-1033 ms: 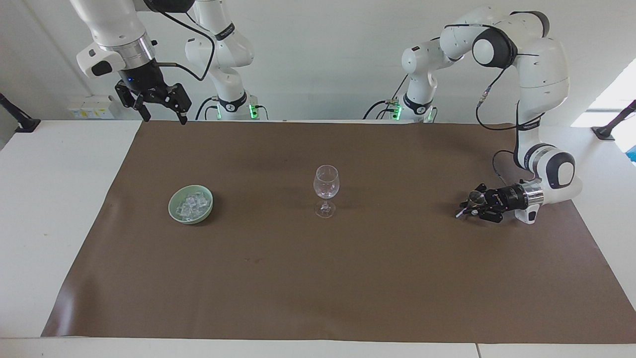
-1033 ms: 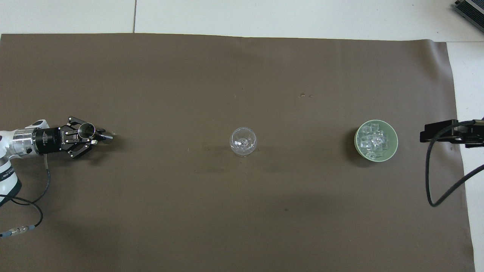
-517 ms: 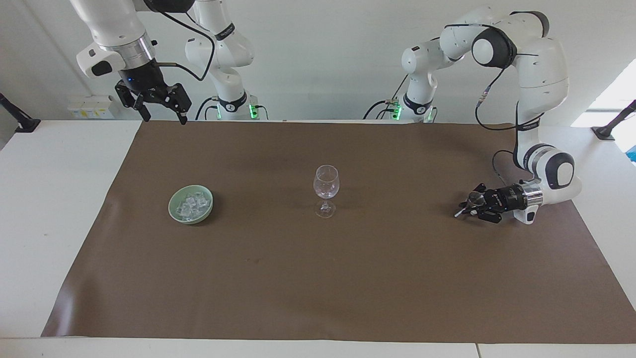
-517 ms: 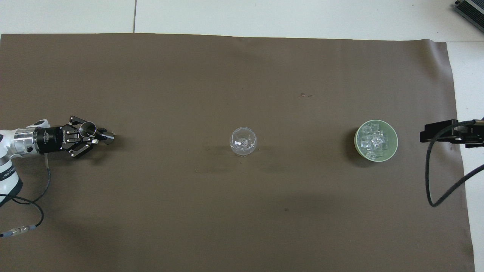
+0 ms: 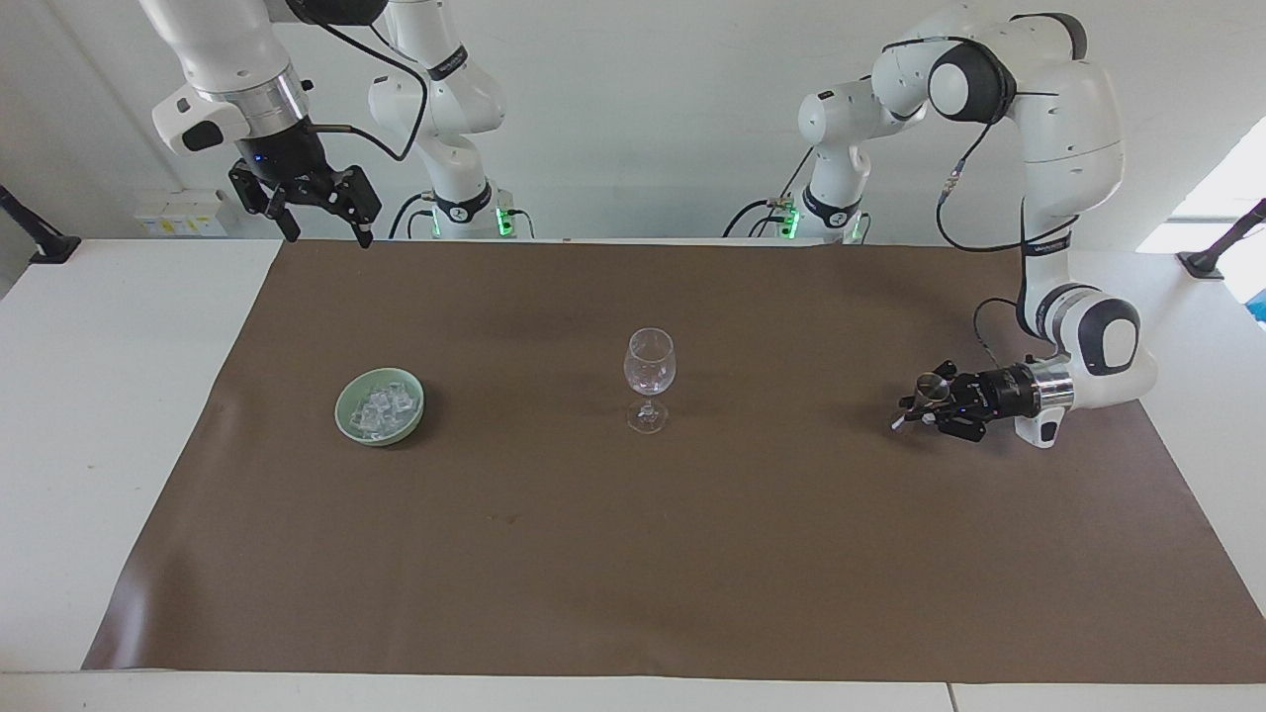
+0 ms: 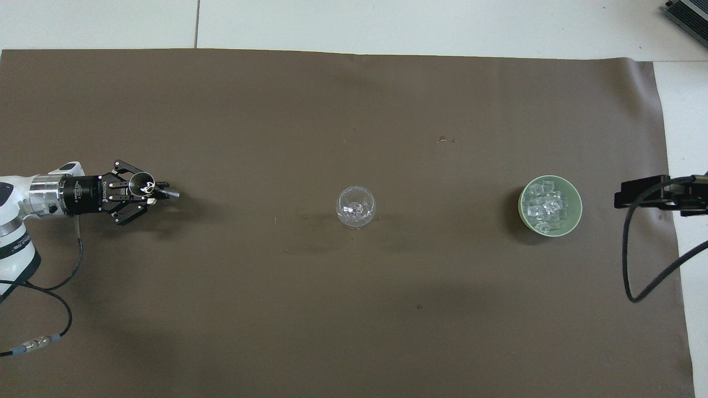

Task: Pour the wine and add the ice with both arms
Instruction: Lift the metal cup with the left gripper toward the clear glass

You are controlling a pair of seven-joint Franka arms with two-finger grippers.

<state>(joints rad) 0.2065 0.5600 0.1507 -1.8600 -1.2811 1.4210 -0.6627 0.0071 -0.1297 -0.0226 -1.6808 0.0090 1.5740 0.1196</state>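
A clear stemmed glass [image 5: 649,366] [image 6: 355,207] stands upright mid-mat. Toward the right arm's end sits a pale green bowl [image 5: 339,407] [image 6: 578,205] filled with ice [image 5: 382,407] [image 6: 546,205]. My left gripper [image 5: 915,407] [image 6: 159,192] lies level, low over the mat at the left arm's end, pointing at the glass. It is shut on a small silver metal cup [image 5: 930,383] [image 6: 145,181], which is held upright. No wine shows in these views. My right gripper [image 5: 330,237] hangs open and empty, high over the mat's side edge by the bowl, and waits.
A brown mat [image 5: 633,554] [image 6: 354,309] covers most of the white table [image 5: 109,396]. A black cable [image 6: 628,260] loops over the mat's edge at the right arm's end. Another cable [image 6: 55,287] trails from the left arm.
My left gripper has risen a little and slid toward the glass with the metal cup in it. The right arm, glass and bowl have stayed put.
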